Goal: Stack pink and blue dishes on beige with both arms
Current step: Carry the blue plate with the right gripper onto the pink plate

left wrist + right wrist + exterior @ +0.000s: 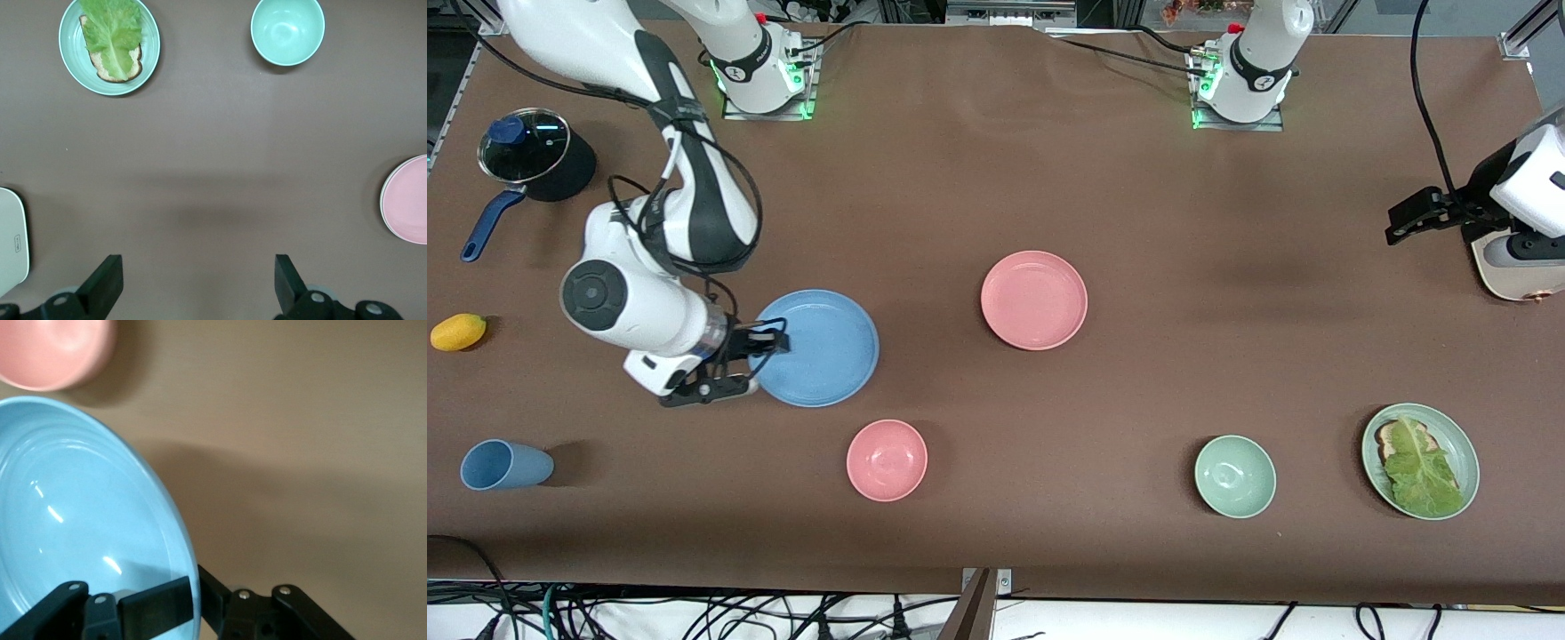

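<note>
- Two claws: our right claw is pinching the blue dish by its rim at the right arm's end of the surface.
- We are seeing the pink dish toward the left arm from the blue dish.
- Our left claw is waiting wide open near the surface's edge, well apart from the blue dish and holding nothing.
- We are not seeing a beige dish clearly.

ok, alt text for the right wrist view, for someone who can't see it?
The right gripper is shut on the rim of the light blue plate, one finger over the plate's inside, one under the rim. The plate is above the brown table, and part of a pink bowl shows at the frame's edge.
</note>
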